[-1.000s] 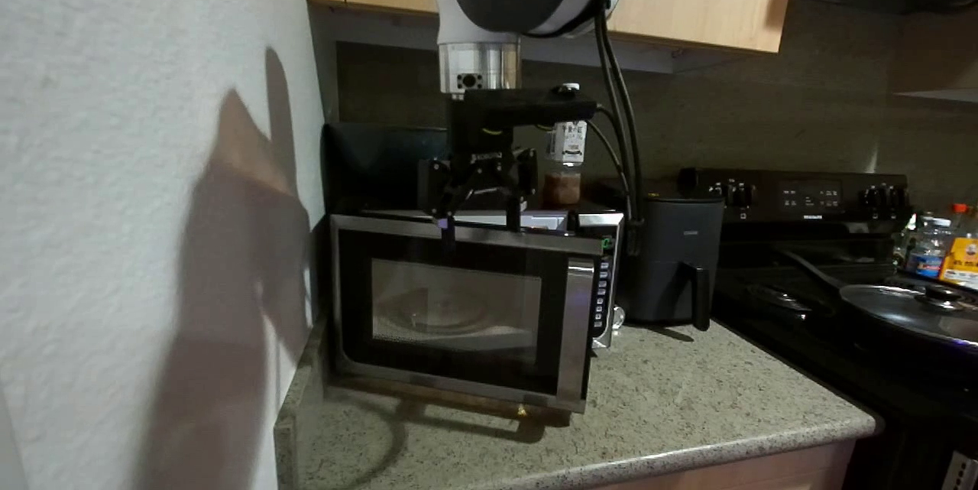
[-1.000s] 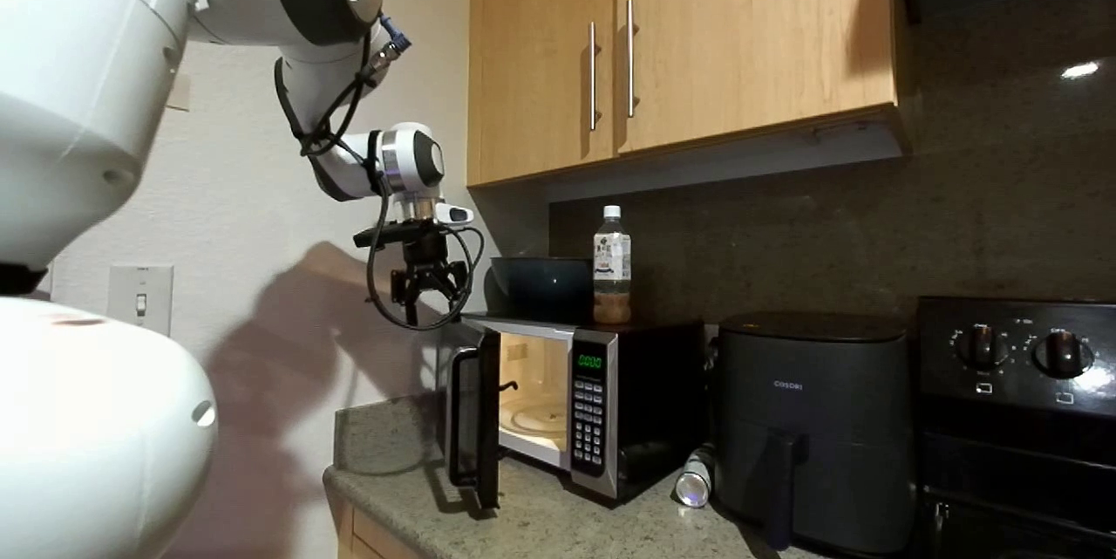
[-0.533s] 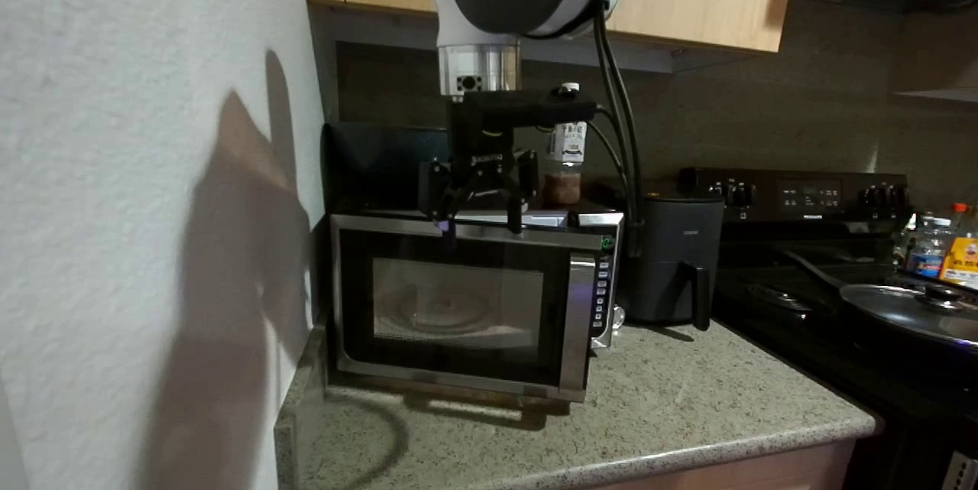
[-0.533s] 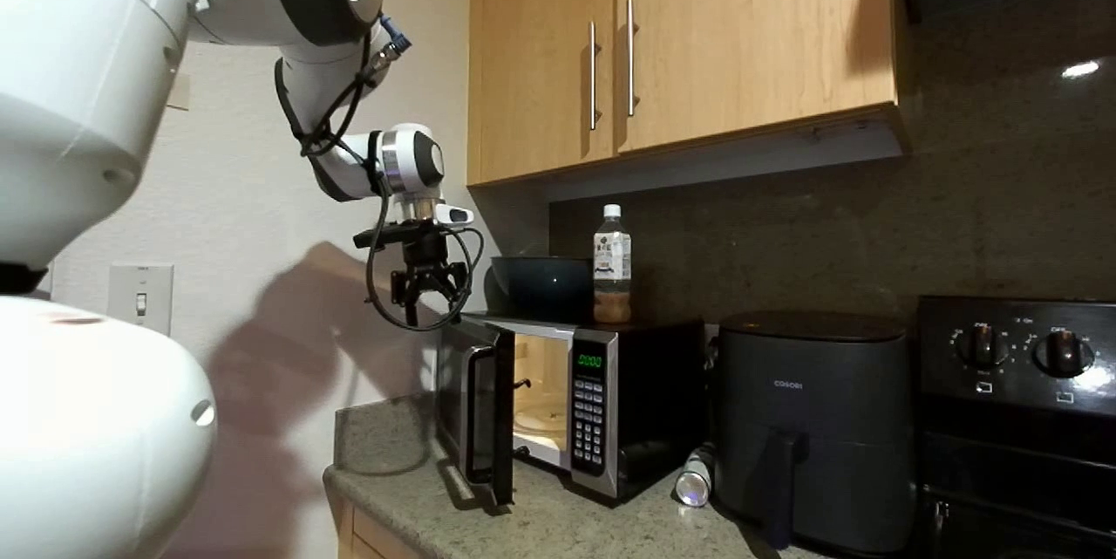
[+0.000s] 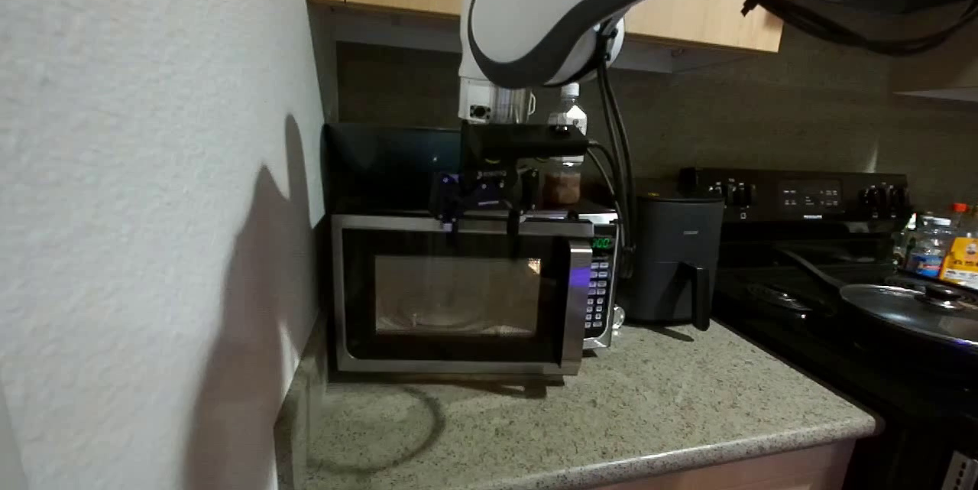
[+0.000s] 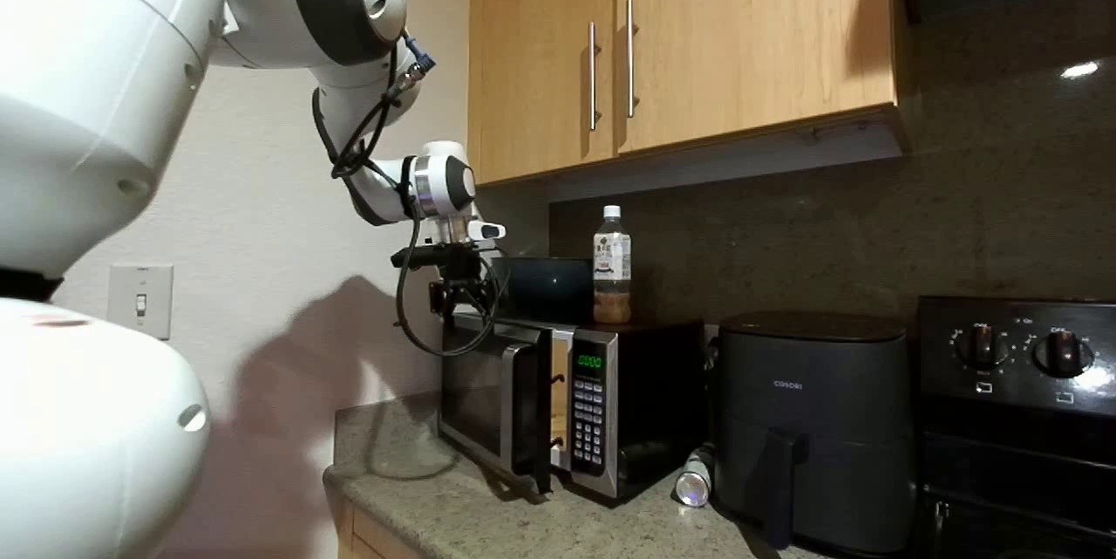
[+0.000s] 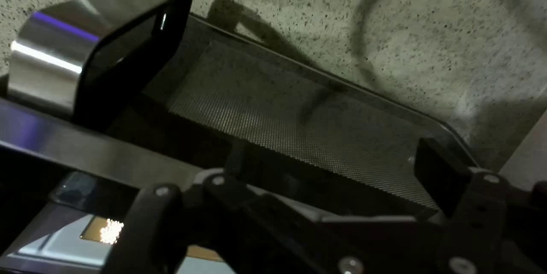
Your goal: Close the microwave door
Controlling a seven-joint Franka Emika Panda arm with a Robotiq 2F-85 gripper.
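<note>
The microwave door is black-framed with a dark window and stands partly open. It also shows in an exterior view, where a narrow gap shows the lit inside. The microwave is silver and black; its button panel shows right of the door. My gripper points down at the door's top edge, its fingers apart with nothing between them. In the wrist view my gripper is open above the door's outer face, with the handle to the left. I cannot tell whether the fingers touch the door.
A bottle and a dark pan stand on the microwave. A black air fryer stands to its right, with a small can between. A wall is close on the left. Cabinets hang above.
The door has swung further toward the microwave, and the gap at its handle side has narrowed. My gripper has moved lower and inward with it, its fingers still apart.
</note>
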